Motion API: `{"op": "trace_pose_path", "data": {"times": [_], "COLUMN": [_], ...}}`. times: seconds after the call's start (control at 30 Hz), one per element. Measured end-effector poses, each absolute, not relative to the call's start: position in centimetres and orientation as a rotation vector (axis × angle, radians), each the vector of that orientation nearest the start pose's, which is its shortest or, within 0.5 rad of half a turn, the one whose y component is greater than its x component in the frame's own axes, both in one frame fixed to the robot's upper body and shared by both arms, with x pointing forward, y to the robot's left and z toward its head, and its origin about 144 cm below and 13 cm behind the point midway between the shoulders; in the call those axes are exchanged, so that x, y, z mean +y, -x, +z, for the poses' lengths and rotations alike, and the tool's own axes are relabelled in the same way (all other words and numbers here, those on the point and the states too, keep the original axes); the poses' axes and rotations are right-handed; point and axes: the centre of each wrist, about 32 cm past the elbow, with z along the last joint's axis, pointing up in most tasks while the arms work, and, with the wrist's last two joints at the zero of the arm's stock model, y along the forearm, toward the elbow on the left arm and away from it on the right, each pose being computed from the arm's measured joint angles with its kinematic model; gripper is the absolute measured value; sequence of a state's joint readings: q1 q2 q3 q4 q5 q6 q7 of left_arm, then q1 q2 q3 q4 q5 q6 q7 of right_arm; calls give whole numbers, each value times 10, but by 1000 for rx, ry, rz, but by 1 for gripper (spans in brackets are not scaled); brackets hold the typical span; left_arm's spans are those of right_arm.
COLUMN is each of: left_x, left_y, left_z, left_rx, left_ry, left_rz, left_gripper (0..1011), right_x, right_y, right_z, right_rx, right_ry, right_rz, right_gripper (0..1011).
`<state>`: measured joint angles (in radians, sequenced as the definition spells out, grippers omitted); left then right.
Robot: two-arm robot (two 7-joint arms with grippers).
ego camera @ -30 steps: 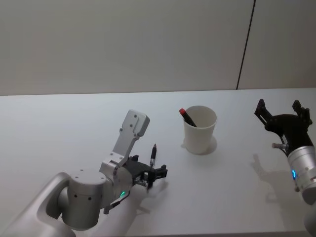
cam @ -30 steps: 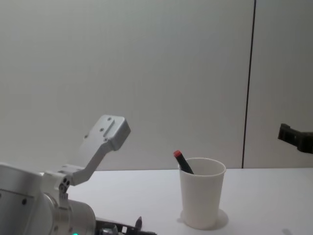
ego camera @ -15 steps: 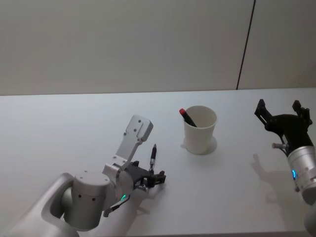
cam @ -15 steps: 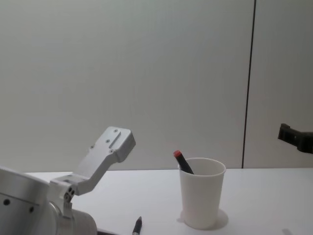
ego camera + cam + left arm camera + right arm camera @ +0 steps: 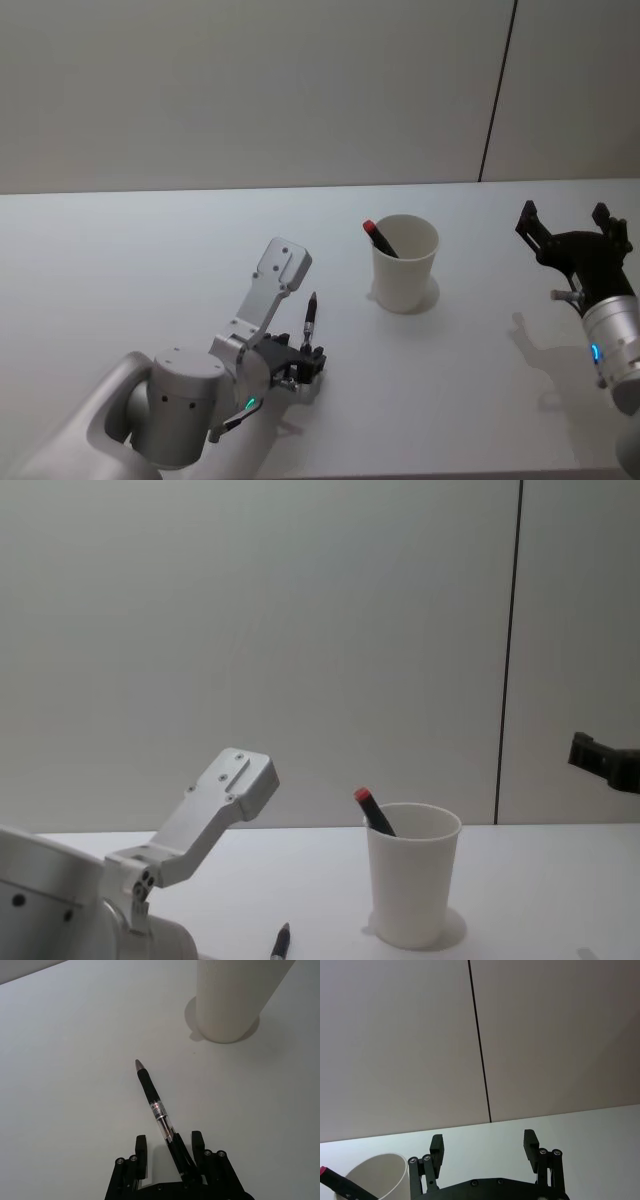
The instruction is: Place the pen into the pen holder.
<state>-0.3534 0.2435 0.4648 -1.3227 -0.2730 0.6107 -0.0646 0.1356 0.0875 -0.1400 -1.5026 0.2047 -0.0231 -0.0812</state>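
A black pen (image 5: 156, 1105) lies on the white table, its tip toward the pen holder (image 5: 235, 995), a white paper cup. The pen (image 5: 311, 316) sits left of the cup (image 5: 405, 265) and nearer to me. My left gripper (image 5: 170, 1149) is low over the table and open. The pen's rear end lies between its fingers, closer to one finger (image 5: 197, 1142). The left gripper (image 5: 306, 362) also shows in the head view. My right gripper (image 5: 567, 218) hovers open and empty to the right of the cup. The pen's tip (image 5: 282, 941) and the cup (image 5: 412, 880) show in the chest view.
A red-capped marker (image 5: 379, 236) leans inside the cup and sticks out above its rim. The white table (image 5: 150, 250) is bare around the cup. A grey wall with a dark vertical seam (image 5: 497, 90) stands behind it.
My left gripper has sunk and drawn in around the pen's rear end, its fingers standing closer together. The pen, the cup and the right arm have not moved.
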Motion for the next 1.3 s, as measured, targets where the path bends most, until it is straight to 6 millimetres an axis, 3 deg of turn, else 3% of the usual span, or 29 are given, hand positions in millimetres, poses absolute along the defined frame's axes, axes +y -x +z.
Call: {"op": "trace_pose_path", "data": {"times": [0.77, 1.0, 1.3], "left_x": [181, 179, 176], "left_y": [-529, -528, -529], "left_z": [1159, 1160, 1161], "left_rx": [295, 283, 277], "left_ry": [-619, -628, -624], "left_rz": [1134, 1131, 1121], "left_gripper": [414, 191, 173], "right_x": [-210, -210, -210], "right_y": [-496, -496, -496], "right_z": [1165, 1165, 1165], "right_rx": [32, 32, 32], "right_ry": [-136, -135, -135], "right_rz": [-1515, -1515, -1515], "right_gripper": [1001, 1001, 1001]}}
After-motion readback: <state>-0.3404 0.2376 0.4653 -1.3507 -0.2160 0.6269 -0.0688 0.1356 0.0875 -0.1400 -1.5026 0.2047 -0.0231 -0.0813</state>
